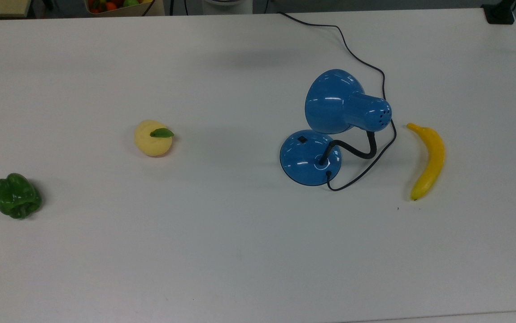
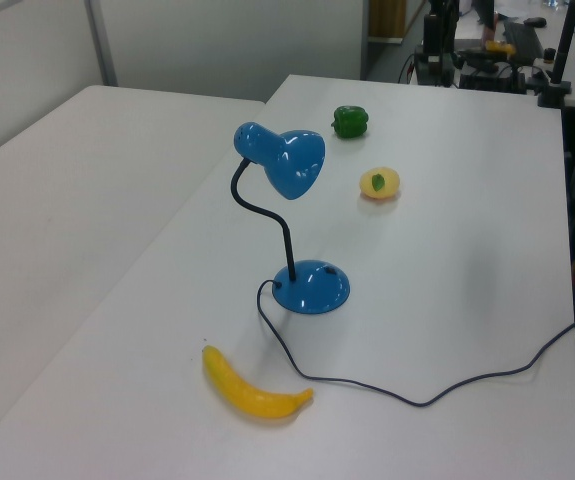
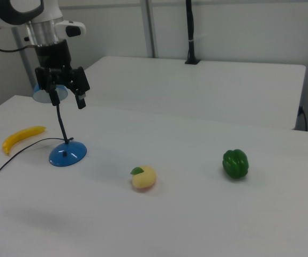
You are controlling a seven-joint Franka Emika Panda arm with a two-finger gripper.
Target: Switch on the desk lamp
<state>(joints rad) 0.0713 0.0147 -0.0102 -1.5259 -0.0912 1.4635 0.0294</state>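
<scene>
The desk lamp stands on the white table (image 1: 222,251), glossy blue, with its bell shade (image 1: 334,101) bent over on a black gooseneck (image 1: 361,152). Its round domed base (image 1: 310,157) carries a small black switch (image 1: 302,139) on the side toward the top view's upper left. The light looks off. A black cord (image 1: 365,58) runs from the base toward the table's far edge. The shade (image 2: 292,160) and base (image 2: 310,287) also show in the left view. In the right view my gripper (image 3: 67,99) hangs open high over the table, overlapping the shade (image 3: 47,95), well above the base (image 3: 67,153).
A banana (image 1: 428,159) lies just to the top view's right of the lamp. A yellow fruit with a green leaf (image 1: 153,137) and a green pepper (image 1: 17,196) sit far to the top view's left. A second white table (image 2: 57,220) adjoins in the left view.
</scene>
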